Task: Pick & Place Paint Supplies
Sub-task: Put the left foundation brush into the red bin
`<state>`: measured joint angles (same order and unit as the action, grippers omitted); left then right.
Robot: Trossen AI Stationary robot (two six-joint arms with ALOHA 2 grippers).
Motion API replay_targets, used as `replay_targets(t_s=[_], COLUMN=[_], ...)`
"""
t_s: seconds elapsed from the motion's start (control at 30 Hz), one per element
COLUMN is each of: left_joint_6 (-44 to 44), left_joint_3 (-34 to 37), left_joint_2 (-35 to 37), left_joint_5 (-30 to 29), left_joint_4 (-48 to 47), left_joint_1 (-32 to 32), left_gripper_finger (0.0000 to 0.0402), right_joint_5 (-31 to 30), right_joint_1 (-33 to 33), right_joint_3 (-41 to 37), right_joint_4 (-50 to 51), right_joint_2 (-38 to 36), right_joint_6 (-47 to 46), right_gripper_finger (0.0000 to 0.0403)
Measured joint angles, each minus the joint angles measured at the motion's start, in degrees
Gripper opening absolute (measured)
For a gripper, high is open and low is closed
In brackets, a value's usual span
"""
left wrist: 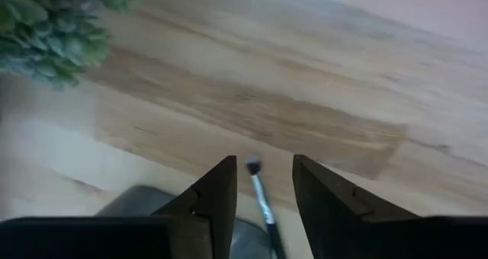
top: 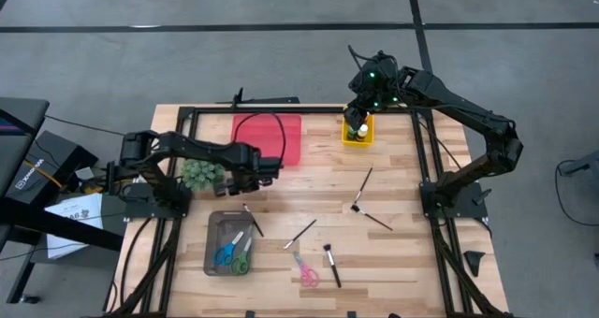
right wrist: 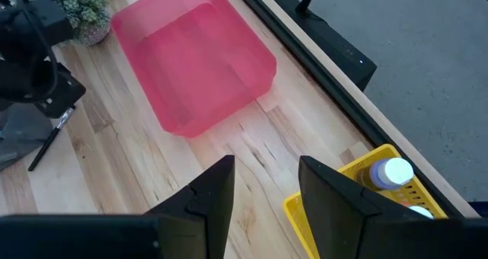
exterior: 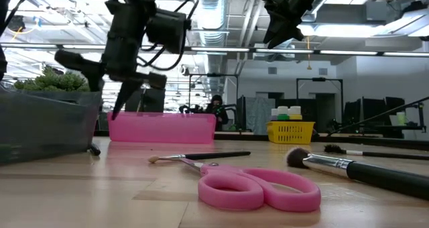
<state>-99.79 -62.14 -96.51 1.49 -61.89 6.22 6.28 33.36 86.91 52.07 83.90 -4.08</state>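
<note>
Bright, even light comes from the ceiling strips [exterior: 221, 50], which glare white in the low view. The pink scissors [exterior: 258, 188] sit fairly sharp and in focus there. Beyond the left gripper [left wrist: 263, 206], the wood table [left wrist: 305, 99] and plant [left wrist: 46, 23] are blurred.

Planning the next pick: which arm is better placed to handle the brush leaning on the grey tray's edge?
Left, probably. The left gripper hovers open right over that brush by the grey tray, with its bristles showing between the fingers. The right gripper hovers open over the yellow basket, far across the table.
</note>
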Motion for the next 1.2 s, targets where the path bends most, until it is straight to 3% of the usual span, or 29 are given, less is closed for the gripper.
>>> replay_targets(t_s=[0.43, 1.2], left_joint_6=[-1.2, 0.5], left_joint_3=[5.76, 5.83], left_joint_2=[0.0, 0.0], left_joint_5=[4.1, 5.63], left_joint_4=[6.52, 6.88], left_joint_1=[-0.98, -1.42], left_gripper_finger=[0.012, 0.0117], right_joint_5=[0.01, 0.12], right_joint_1=[0.0, -0.33], right_joint_3=[0.0, 0.0], right_joint_4=[0.02, 0.22], right_joint_2=[0.0, 0.0], right_joint_6=[0.08, 0.2], right_gripper_finger=[0.0143, 0.0143])
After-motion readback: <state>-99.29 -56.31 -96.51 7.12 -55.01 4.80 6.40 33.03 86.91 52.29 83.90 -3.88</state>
